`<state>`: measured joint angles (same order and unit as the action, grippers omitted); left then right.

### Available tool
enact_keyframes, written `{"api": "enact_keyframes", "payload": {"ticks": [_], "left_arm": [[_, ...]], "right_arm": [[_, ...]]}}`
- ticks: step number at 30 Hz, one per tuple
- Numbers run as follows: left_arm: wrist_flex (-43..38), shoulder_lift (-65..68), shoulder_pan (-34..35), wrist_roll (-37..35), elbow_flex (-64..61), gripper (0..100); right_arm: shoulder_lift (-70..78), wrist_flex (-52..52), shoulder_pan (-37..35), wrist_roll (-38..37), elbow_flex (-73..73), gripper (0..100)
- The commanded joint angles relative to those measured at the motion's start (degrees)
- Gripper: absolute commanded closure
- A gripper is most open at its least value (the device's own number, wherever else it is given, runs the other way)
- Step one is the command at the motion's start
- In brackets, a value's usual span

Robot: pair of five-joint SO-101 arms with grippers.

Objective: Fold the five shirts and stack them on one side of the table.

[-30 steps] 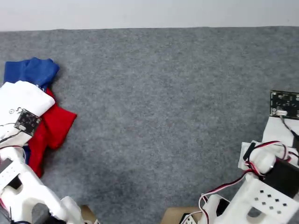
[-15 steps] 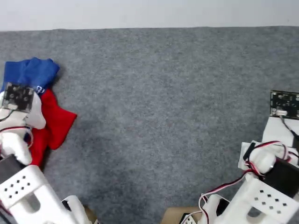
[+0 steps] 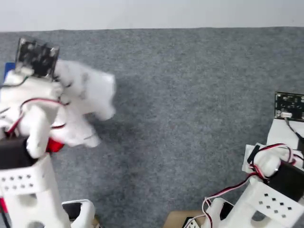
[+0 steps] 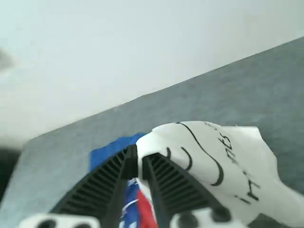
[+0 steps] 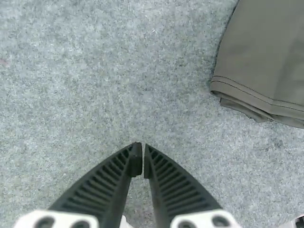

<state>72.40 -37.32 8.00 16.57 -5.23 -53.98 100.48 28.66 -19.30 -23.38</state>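
While the left arm [image 3: 28, 123] stands raised over the left side of the grey desk [image 3: 190, 95], the left fingers [image 4: 116, 178] pinch an edge of a white shirt [image 4: 213, 161] marked with black lettering. The cloth hangs crumpled from the grip, above the felt and just beside the arm. Under it, a blue shirt [image 4: 107, 152] and a red shirt [image 4: 142, 202] lie bunched together near the desk's left edge; from the high camera a patch of the red one peeks out against the arm. Across the desk, the right arm [image 3: 270, 190] sits low by the front edge, and the right fingers [image 5: 118, 178] are pressed together tip to tip, pointing down at bare grey felt. An olive shirt [image 5: 266, 61], folded with its stitched hem showing, lies flat on the desk near those fingers, apart from them.
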Motion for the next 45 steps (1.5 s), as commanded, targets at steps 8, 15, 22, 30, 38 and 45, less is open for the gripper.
{"api": "enact_keyframes", "payload": {"ticks": [8, 15, 22, 30, 38, 45], "left_arm": [[11.1, 15.2, -23.6, -4.2, 20.1, 100], [18.8, 28.7, -15.7, -4.0, 19.4, 100], [23.2, 46.4, -4.2, 1.9, 19.4, 100], [20.1, 60.7, 8.2, 8.0, 22.3, 88], [23.6, 62.5, 13.4, 11.3, 34.2, 86], [28.1, 57.8, 13.2, 9.1, 46.7, 83]], "right_arm": [[-0.9, 2.2, -0.3, 0.4, 0.3, 98.8], [-0.9, 2.3, -0.3, 0.4, 0.2, 98.8], [-0.7, 2.2, -0.4, 0.4, 0.2, 98.8], [-0.5, 2.2, -0.5, 0.3, 0.2, 98.8], [-0.5, 2.2, -0.5, 0.3, 0.1, 98.8], [-0.5, 2.2, -0.5, 0.3, 0.1, 98.8]]}}
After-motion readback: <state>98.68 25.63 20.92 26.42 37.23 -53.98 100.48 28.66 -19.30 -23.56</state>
